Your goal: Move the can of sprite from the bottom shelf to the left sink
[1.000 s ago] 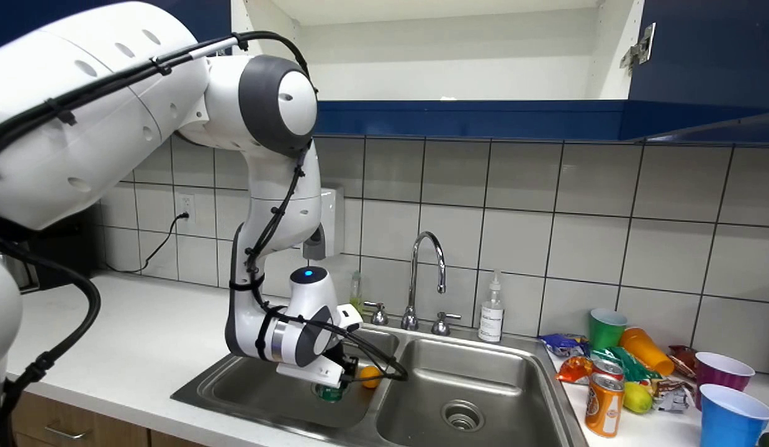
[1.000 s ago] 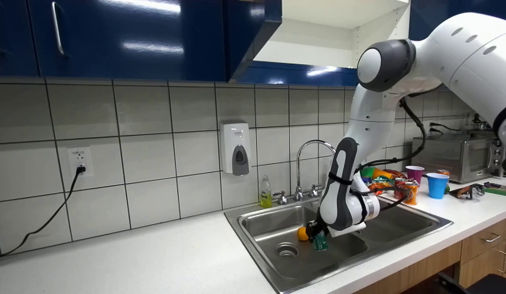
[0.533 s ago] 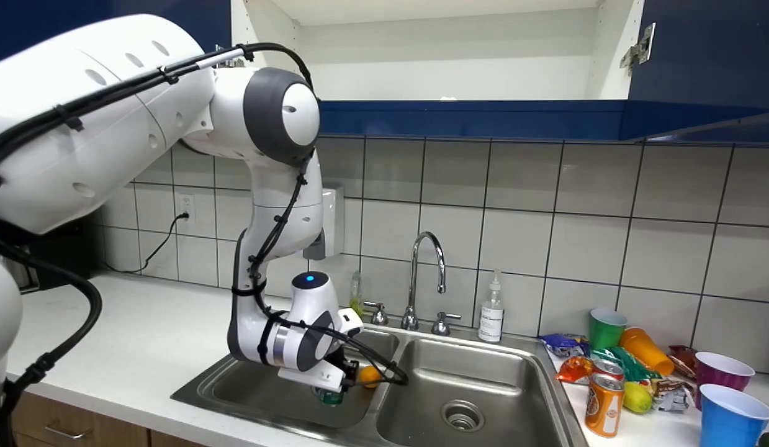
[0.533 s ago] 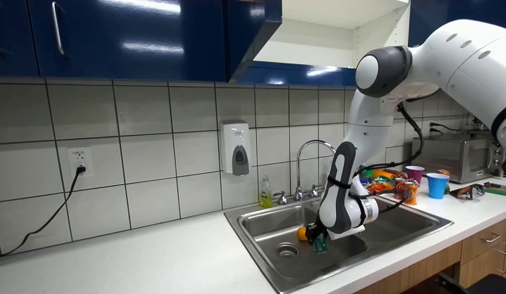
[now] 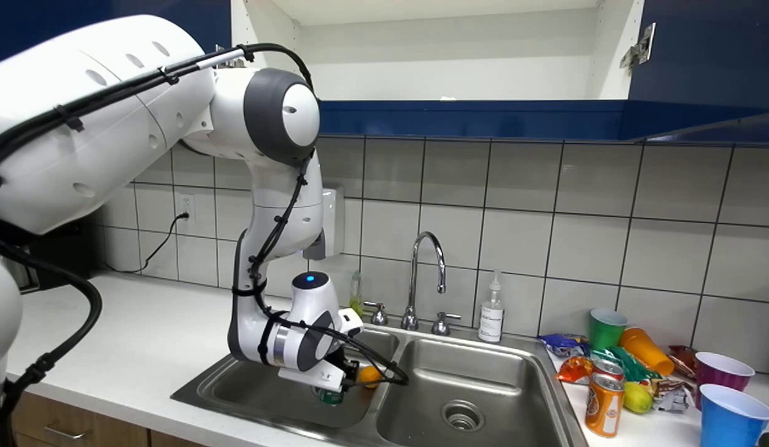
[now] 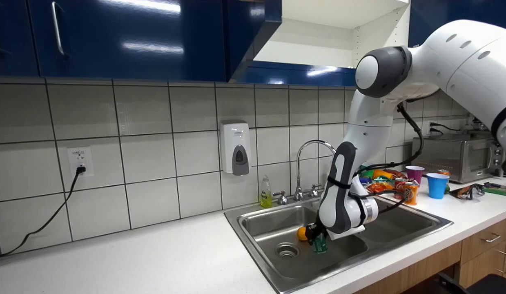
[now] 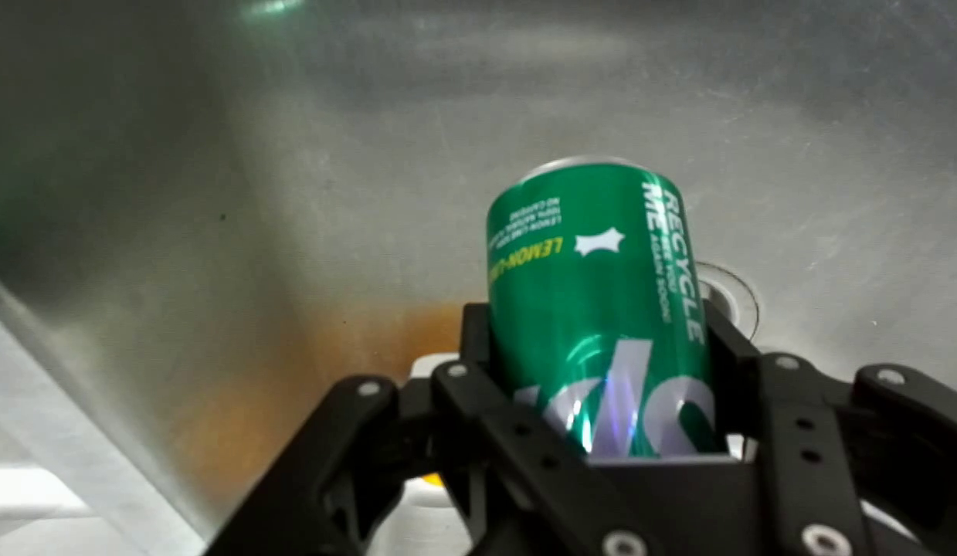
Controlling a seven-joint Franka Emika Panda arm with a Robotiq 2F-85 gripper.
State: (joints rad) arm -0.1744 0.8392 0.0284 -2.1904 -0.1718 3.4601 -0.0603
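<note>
Near the wrist view's centre, a green can (image 7: 586, 293) is being patterned by white and yellow lettering. In an exterior view, bright blue is being shown by a cup (image 5: 733, 417) at lower right, dark blue by a door (image 5: 707, 62) at upper right; pale tiles (image 5: 514, 242) are being gridded by dark lines.

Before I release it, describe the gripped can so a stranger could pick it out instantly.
Find the double sink by the faucet, then its left basin. There the gripper clasps the can. Its green, cylindrical body with white lettering sets it apart from the round orange thing nearby.
</note>
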